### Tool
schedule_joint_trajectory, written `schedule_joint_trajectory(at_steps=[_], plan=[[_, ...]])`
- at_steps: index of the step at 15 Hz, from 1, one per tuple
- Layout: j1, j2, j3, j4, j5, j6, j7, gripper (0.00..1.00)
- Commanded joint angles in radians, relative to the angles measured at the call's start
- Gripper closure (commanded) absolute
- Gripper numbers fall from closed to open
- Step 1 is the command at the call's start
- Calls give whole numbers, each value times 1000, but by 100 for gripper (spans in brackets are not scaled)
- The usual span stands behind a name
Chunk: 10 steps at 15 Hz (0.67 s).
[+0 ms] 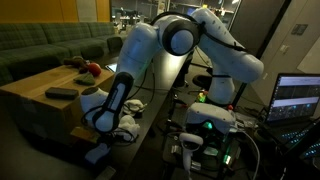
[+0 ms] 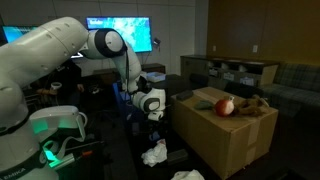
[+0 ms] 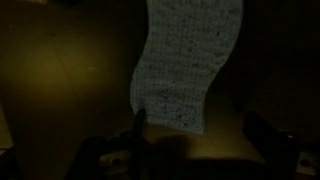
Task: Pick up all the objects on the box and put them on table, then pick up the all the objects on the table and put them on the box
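Hanging low beside the cardboard box, the 2 fingers [image 3: 268, 135] are standing spread wide apart at the bottom of the wrist view, pinching nothing. Just beyond them a pale grey wavy sponge [image 3: 186, 65] is lying flat on a dark surface, reaching up out of that view; it is too dim to tell what it is lying on.

In both exterior views the white arm [image 1: 180, 35] is bending down from its base so that its wrist is hovering over the black counter [image 1: 152, 122], close to the near edge of the box [image 1: 30, 95]. A white fluffy cloth toy [image 2: 155, 153] is lying on the counter right under the wrist, apart from the fingers. A bluish piece [image 1: 97, 152] is lying nearer the camera, low beside the box; it is too dim to tell what it is resting on.

On the flat top of the box, a dark remote-shaped bar [image 1: 62, 93] is lying near the front, well apart from a red toy [image 1: 92, 68] sitting toward the back. A green sofa [image 1: 50, 45] is standing behind the box. Off to the side, 1 bright screen [image 1: 298, 100] is glowing near the robot's base.
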Motion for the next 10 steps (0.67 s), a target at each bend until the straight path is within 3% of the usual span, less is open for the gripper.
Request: schedule_joint_trajectory(at_steps=[1, 10], plan=[[-13, 24, -7, 27, -36, -9, 25, 0], [-20, 5, -10, 41, -82, -30, 12, 0]])
